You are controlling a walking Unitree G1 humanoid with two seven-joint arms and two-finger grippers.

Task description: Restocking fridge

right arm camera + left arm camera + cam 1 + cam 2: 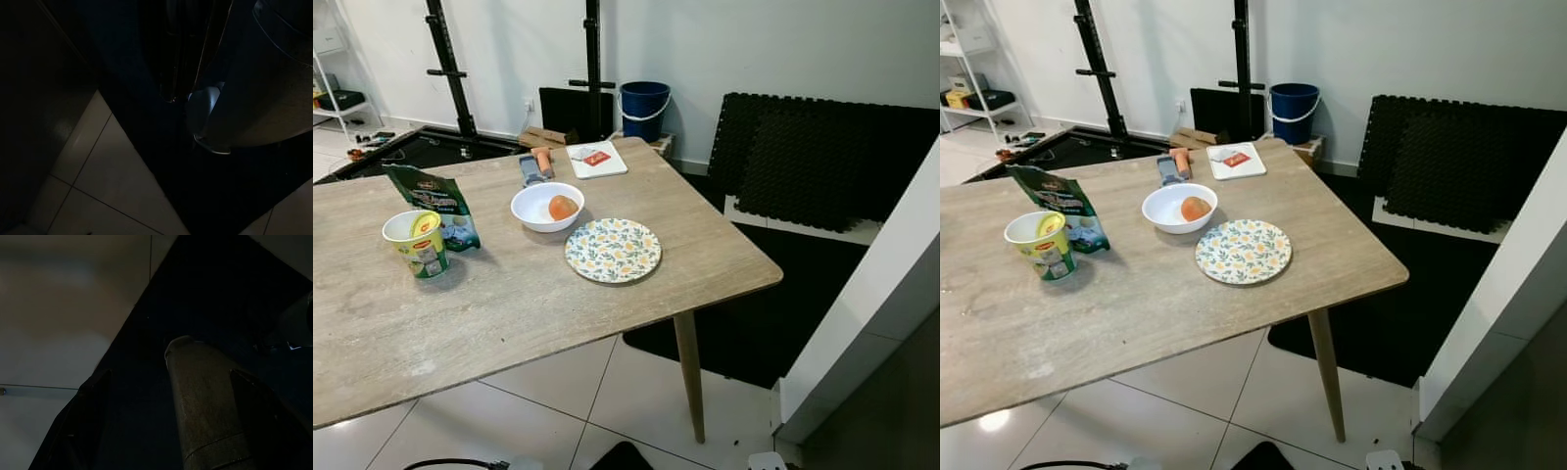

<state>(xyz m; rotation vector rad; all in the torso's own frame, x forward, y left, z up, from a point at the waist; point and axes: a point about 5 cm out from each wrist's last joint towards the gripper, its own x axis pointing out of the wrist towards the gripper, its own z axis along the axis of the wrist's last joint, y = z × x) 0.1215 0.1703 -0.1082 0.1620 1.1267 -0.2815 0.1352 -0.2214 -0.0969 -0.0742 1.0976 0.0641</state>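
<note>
A wooden table (509,304) stands in front of me. On it are a white bowl (534,212) holding an orange fruit (563,207), a flowered plate (613,250), a yellow-green noodle cup (416,243) and a green snack bag (435,204) behind the cup. At the far edge lie a white board (597,159) with a red item and an orange-topped grey object (536,164). Both arms hang low in shade. In the left wrist view, my left gripper (171,372) is open above floor tiles, with the robot's leg beyond it. The right wrist view is very dark, showing tiles.
A blue bucket (644,108) and black rack posts (593,59) stand against the back wall. Black foam mats (822,157) lean at the right, with a black mat (754,323) on the floor. A white panel (881,294) juts in at the right. White tiles lie under the table.
</note>
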